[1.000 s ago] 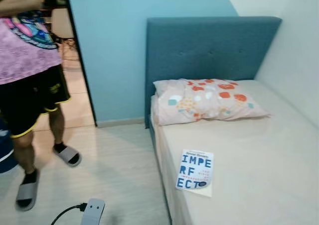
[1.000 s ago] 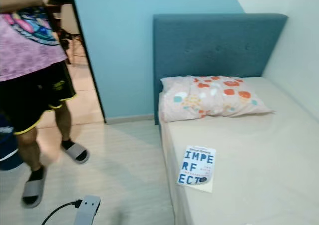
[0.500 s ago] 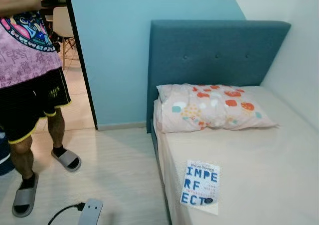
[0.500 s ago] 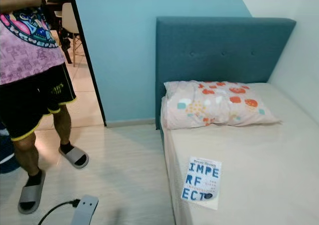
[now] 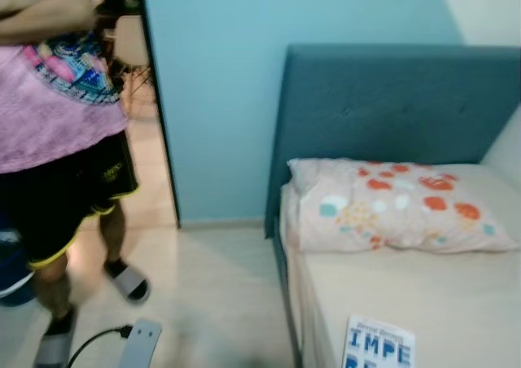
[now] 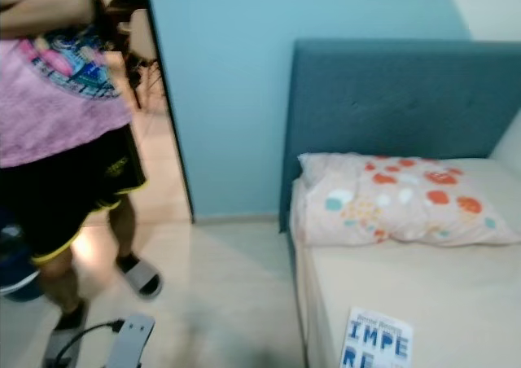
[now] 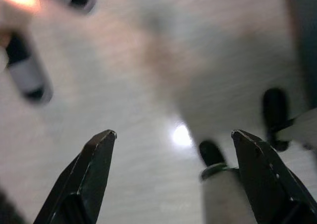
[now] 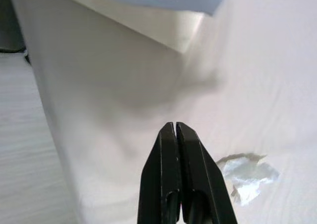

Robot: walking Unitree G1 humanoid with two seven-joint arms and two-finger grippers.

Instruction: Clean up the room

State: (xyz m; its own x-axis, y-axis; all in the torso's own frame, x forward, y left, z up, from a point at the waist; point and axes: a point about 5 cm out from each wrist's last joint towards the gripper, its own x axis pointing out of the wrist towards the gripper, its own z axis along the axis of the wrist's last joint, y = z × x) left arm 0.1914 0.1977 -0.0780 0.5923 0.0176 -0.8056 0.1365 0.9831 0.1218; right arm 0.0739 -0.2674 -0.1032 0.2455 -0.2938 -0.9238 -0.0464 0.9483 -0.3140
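- Right gripper (image 8: 174,130) pressed fully shut on nothing, hanging over the bed (image 8: 124,85) close to its side edge.
- Crumpled scrap of paper (image 8: 247,174) lying on the sheet just beside those closed fingers — likely the thing to clear.
- Left gripper (image 7: 173,140) spread wide, empty, hanging above bare floor (image 7: 124,85).
- Book (image 5: 378,345) flat near the bed's floor-side edge; pillow (image 5: 391,205) against the headboard (image 5: 391,99).
- Risk: reaching while the views are blurred, so missing the scrap or nudging the book off the edge.
- Risk: person (image 5: 57,116) standing by the doorway and the left arm's own camera cable — easy to snag in turning left.
- Open room: floor strip between bed and person, mattress middle.
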